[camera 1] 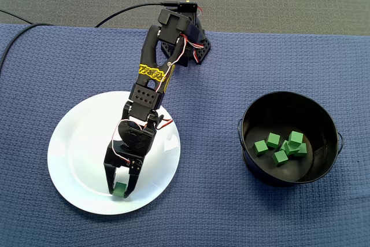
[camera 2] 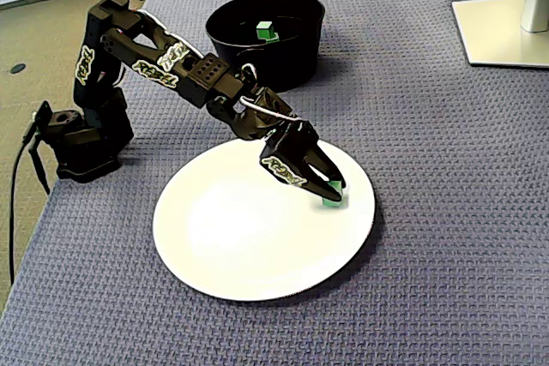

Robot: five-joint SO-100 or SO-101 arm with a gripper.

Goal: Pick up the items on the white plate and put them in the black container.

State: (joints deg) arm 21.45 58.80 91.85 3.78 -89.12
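A small green cube (camera 1: 120,190) lies near the front rim of the white plate (camera 1: 75,148) in one fixed view, and at the plate's right side (camera 2: 333,200) in the other. My black gripper (camera 1: 121,191) reaches down onto the plate with a finger on each side of the cube, shut on it, and the cube still touches the plate. In the other fixed view the gripper (camera 2: 333,189) covers the cube's top. The black container (camera 1: 289,138) stands to the right of the plate and holds several green cubes (camera 1: 281,146).
The arm's base (camera 1: 188,39) sits at the back on a blue cloth. A black cable (camera 1: 34,27) runs off to the back left. A white monitor foot (camera 2: 506,27) stands at the far right in the other fixed view.
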